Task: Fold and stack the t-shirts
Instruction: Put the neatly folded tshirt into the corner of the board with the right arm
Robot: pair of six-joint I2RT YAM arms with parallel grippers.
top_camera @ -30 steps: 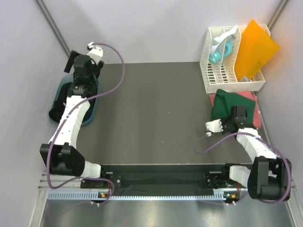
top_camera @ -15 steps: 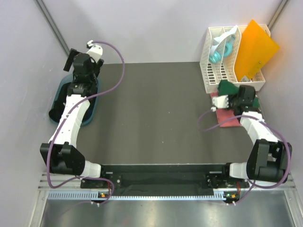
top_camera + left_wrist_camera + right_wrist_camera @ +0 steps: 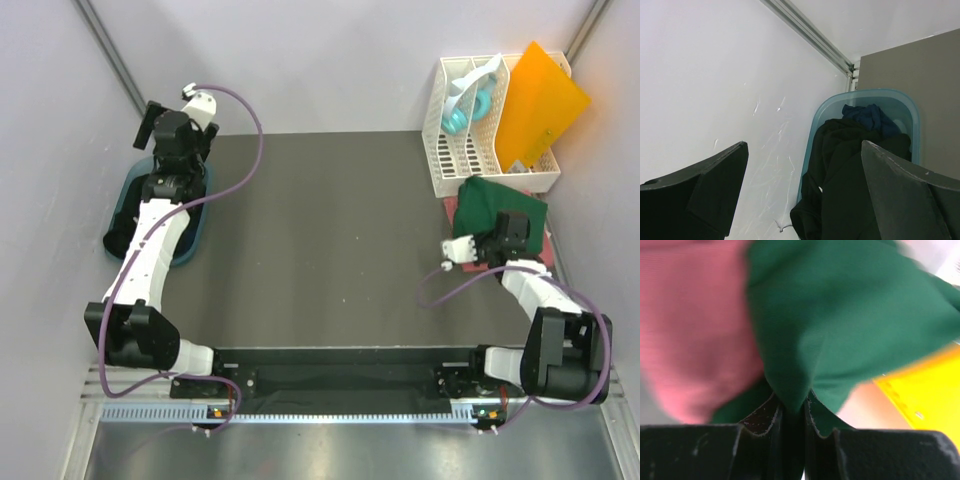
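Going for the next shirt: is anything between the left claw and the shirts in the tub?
Nothing visible. The open left claw faces the blue tub, and the dark shirts lie uncovered in it, with no object between.

A dark grey bench (image 3: 340, 240) fills the middle of the overhead view. At its far right corner a white slotted rack (image 3: 470, 165) stands upright near the pale back wall (image 3: 350, 60). A light blue and white object (image 3: 468, 100) rests in the rack's left slots. An orange plastic sheet (image 3: 540, 100) leans tilted in its right side and juts above the rim. At the bench's far left edge sits a blue oval tub (image 3: 197, 235), close beside the side wall. A metal strip (image 3: 810, 35) runs along the wall's corner.
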